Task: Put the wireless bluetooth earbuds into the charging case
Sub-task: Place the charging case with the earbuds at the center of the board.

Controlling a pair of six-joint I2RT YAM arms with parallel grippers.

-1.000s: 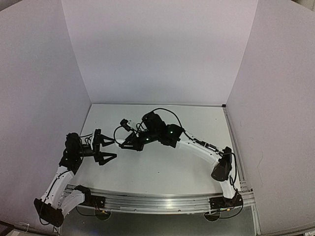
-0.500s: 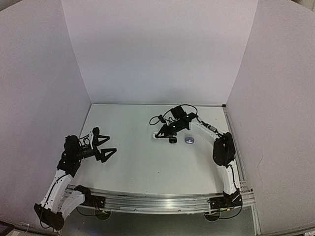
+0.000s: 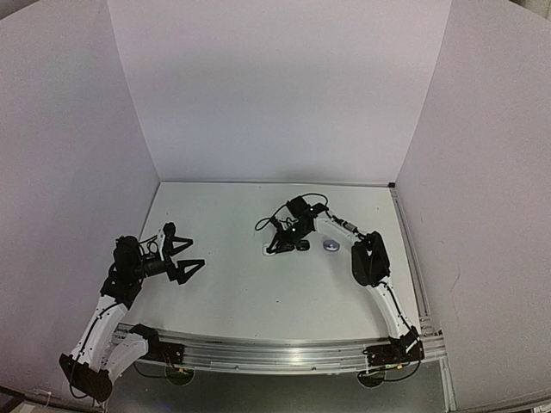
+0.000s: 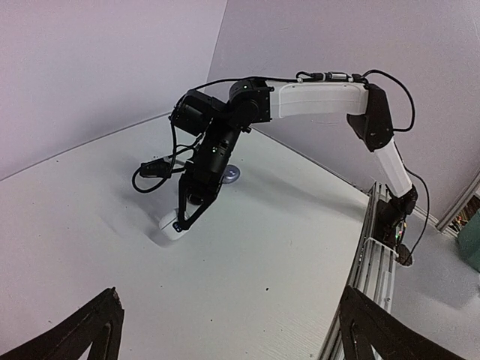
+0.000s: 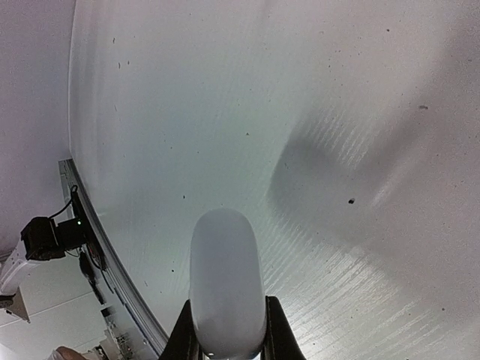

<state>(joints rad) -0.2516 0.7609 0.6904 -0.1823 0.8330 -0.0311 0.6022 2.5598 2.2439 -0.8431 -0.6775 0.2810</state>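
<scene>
White table (image 3: pixel 258 292), walled on three sides. My right gripper (image 3: pixel 274 249) pinches the case (image 5: pixel 225 285) at mid-table. A small grey piece (image 3: pixel 331 246) lies just right of it. My left gripper (image 3: pixel 191 255) hangs spread wide, near left.

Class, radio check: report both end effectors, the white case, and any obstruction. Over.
Left end effector open, off to the side. Right end effector shut on white case. Grey piece beside it, apart; nothing blocking.
</scene>
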